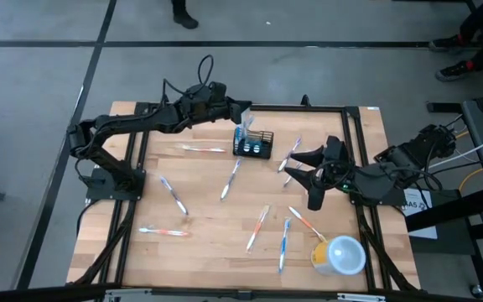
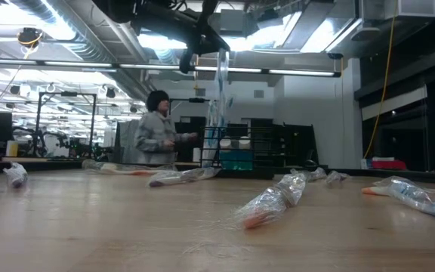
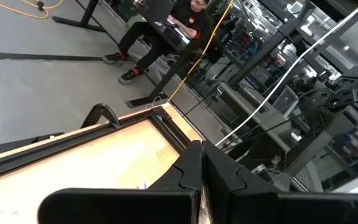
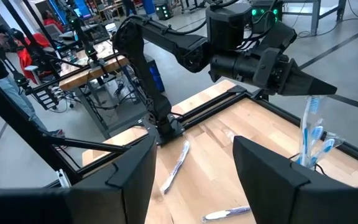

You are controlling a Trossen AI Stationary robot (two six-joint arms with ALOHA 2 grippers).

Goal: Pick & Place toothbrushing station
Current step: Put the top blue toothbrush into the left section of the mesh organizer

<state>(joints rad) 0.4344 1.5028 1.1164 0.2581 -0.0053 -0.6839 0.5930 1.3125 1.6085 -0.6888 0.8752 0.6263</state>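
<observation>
The small black rectangular mesh holder (image 1: 253,145) stands on the wooden counter (image 1: 216,226) near the middle of its far edge, already carrying blue-and-white brushes upright. Directly above it hangs the left claw (image 1: 243,114), pressed together on a clear-wrapped white and blue toothbrush (image 4: 309,127) whose long axis hangs almost vertical, its lower end just over the holder's open top. So the coming move looks like a straight drop: the holder lies below the left claw, not to either side, and the brush is already lined up with the opening.

The right claw (image 1: 309,178) is spread wide and holds nothing, hovering near the counter's right edge, beside the wrapped toothbrushes (image 1: 290,156) lying there. It is farther from the holder than the left claw. Other wrapped brushes lie flat across the counter, and a round yellow cup with a pale lid (image 1: 340,255) sits near the near right corner.
</observation>
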